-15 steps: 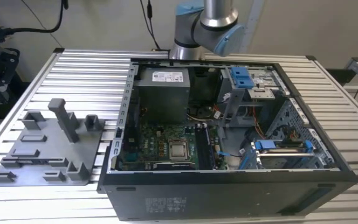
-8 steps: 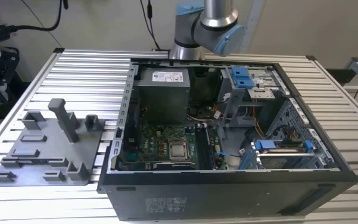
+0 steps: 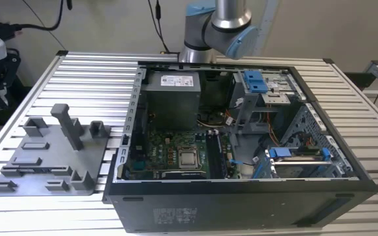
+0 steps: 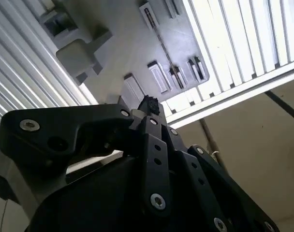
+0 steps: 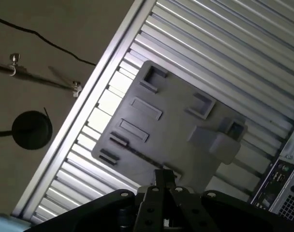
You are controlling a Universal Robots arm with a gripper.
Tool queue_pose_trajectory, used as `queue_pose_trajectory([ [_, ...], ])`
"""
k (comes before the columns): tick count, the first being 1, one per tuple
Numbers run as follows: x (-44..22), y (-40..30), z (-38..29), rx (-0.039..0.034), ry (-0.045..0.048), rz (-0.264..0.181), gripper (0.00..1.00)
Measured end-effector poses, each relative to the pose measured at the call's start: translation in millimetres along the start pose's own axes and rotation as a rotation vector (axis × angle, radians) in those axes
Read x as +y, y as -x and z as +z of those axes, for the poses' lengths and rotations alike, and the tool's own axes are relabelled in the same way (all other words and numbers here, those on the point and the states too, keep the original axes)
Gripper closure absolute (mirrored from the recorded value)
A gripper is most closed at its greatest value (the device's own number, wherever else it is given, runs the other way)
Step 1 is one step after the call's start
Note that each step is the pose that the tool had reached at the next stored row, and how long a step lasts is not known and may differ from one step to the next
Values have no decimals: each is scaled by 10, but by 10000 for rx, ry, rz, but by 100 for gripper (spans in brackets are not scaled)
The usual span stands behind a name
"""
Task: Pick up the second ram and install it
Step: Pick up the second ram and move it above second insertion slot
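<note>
The second ram is a thin dark strip [image 3: 37, 169] standing on edge in a slot of the grey tray [image 3: 45, 147], at the exterior view's left. In both wrist views it is a narrow dark line across the tray [image 5: 137, 152] [image 4: 162, 41]. My gripper [image 5: 164, 178] hangs well above the tray, over its edge beyond the ram. Its black fingers [image 4: 148, 105] are shut tip to tip with nothing between them. The open computer case [image 3: 241, 147] lies to the right of the tray, its motherboard [image 3: 175, 152] facing up.
The tray carries several grey blocks and a tall post [image 3: 67, 125]. Tray and case rest on a ribbed aluminium table [image 3: 90, 88]. The arm's elbow joint [image 3: 218, 22] stands behind the case. A cable and a round dark base [image 5: 31, 129] lie on the floor beside the table.
</note>
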State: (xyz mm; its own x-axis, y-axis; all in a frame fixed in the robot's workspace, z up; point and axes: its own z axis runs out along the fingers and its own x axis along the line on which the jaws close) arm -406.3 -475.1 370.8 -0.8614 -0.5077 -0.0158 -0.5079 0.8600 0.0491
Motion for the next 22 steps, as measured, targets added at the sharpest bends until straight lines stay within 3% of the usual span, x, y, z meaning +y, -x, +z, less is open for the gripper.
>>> queue_pose_trajectory([
  [22, -10, -6, 0, 124, 40, -2550, 89],
])
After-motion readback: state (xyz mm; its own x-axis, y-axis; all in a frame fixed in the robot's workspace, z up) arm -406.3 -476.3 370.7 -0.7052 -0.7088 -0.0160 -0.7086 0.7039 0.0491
